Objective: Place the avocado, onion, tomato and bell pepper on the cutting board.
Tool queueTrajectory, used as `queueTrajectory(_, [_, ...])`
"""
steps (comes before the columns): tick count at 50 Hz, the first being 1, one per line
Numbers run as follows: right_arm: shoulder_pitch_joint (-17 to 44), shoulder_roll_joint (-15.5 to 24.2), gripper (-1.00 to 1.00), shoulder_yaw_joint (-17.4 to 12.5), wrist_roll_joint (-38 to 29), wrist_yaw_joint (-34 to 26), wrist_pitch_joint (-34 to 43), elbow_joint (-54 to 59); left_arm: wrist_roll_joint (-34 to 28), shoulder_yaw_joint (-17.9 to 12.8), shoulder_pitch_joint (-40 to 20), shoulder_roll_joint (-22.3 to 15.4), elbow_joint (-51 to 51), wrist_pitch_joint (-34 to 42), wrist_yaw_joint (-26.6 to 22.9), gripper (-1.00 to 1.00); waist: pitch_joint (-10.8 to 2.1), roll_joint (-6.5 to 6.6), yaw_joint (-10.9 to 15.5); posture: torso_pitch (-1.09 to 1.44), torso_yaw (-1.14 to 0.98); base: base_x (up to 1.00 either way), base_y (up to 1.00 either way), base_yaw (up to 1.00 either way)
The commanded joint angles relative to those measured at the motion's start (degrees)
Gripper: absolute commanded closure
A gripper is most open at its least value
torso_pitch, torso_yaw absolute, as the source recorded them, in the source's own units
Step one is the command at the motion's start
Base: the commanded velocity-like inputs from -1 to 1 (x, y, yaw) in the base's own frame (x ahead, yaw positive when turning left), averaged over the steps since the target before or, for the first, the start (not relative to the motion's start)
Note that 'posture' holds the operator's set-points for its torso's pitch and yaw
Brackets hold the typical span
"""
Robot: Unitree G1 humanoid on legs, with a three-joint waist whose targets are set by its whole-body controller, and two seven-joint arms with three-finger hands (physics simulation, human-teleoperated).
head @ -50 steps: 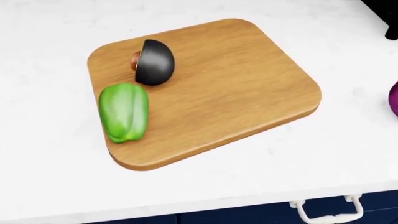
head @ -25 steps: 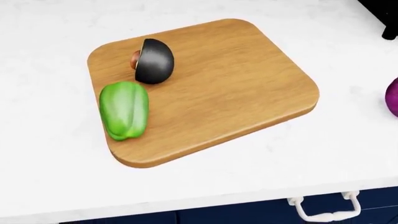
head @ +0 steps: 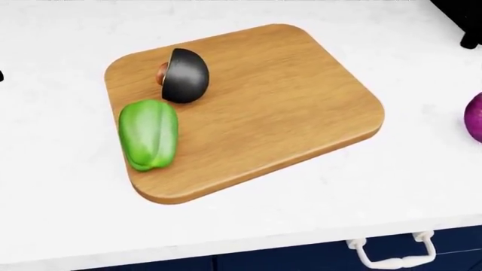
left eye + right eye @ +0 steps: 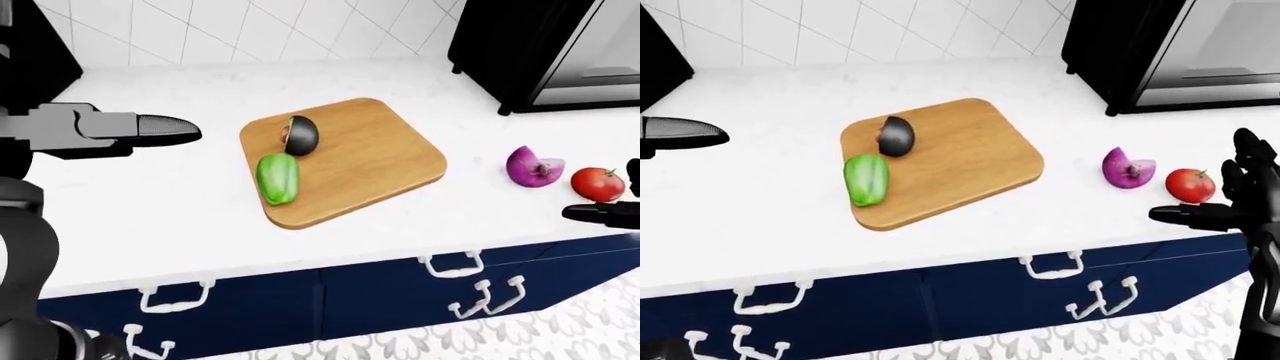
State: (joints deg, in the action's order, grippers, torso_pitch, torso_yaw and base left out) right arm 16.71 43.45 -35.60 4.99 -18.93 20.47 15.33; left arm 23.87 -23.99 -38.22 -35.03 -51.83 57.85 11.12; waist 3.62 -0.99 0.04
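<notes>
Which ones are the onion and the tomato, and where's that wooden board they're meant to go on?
onion [image 4: 1126, 169], right-eye view, on its purple outer skin.
tomato [image 4: 1189, 185], right-eye view, middle of its red body.
cutting board [image 4: 970, 161], right-eye view, a bare stretch of wood right of the vegetables.

No readable text, label or number shows anywhere.

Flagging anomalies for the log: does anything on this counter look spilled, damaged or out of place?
Nothing stands out. The avocado and pepper lie on the board; the pepper sits at the board's left edge. The onion and tomato rest on the counter, no spill.
</notes>
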Motion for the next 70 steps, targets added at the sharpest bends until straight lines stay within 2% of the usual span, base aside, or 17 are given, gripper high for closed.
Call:
queueTrajectory(1, [0.93,1.51,-1.0,-1.07,-0.07,0.46,-2.24,-1.67,-0.7,-0.63,-1.27,-0.62,-0.48,-1.33,0.01,-1.0,-1.14,-0.31,0.02,0.0,0.0,0.0,0.0,0.0])
queueTrajectory(24, [1.17,0.74,-1.0,0.91,-0.83,1.23,-6.02,3.48,-2.71,-0.39,-0.25,0.44,-0.46,-2.21,-1.44,-1.0,-1.27,-0.37,-0.05,0.0,0.0,0.0,0.0,0.0])
queueTrajectory(38, [0.58,0.04,-1.0,0.53,-0.06,2.77,-7.84,4.48,-4.18,-0.17,0.1,1.37,-0.49,-2.39,-2.33,-1.0,-1.33,-0.48,0.04,0.0,0.0,0.0,0.0,0.0])
queueTrajectory(39, [0.51,-0.06,1.0,0.37,0.43,2.66,-7.85,4.47,-4.27,-0.16,0.08,1.39,-0.46,-2.39,-2.42,-1.0,-1.35,-0.49,0.04,0.0,0.0,0.0,0.0,0.0])
queueTrajectory(40, [0.5,0.04,0.95,0.48,0.35,2.82,-7.96,4.62,-4.34,-0.12,0.09,1.44,-0.49,-2.39,-2.5,-1.0,-1.37,-0.5,0.06,0.0,0.0,0.0,0.0,0.0])
queueTrajectory(48, [-0.66,0.41,1.0,-0.39,0.15,2.76,-7.59,4.02,-3.52,-1.02,-0.65,1.5,-1.19,-1.45,-2.5,-1.0,-1.44,-0.86,0.02,0.0,0.0,0.0,0.0,0.0])
queueTrajectory(55, [-1.38,0.32,1.0,-1.18,0.44,2.56,-7.56,3.38,-3.49,-0.62,0.04,1.26,-1.29,-2.15,-2.27,-1.0,-1.36,-0.98,0.14,0.0,0.0,0.0,0.0,0.0])
queueTrajectory(58, [-1.51,0.73,1.0,-2.09,1.03,2.36,-5.27,-0.07,-4.01,-0.29,0.68,1.44,-1.39,-2.63,-2.54,-1.0,-1.39,-1.01,0.2,0.0,0.0,0.0,0.0,0.0])
queueTrajectory(65, [-1.99,4.37,0.94,-8.96,3.64,0.86,5.16,-13.55,-4.85,-0.03,0.77,1.83,-1.77,-2.35,-3.28,-1.0,-1.12,-0.66,0.53,0.0,0.0,0.0,0.0,0.0])
queueTrajectory(70, [0.33,7.64,0.97,-9.6,4.06,-0.63,9.86,-17.34,-5.44,0.25,0.52,2.06,-2.05,-2.17,-3.63,-1.0,-0.88,-0.57,0.38,0.0,0.0,0.0,0.0,0.0])
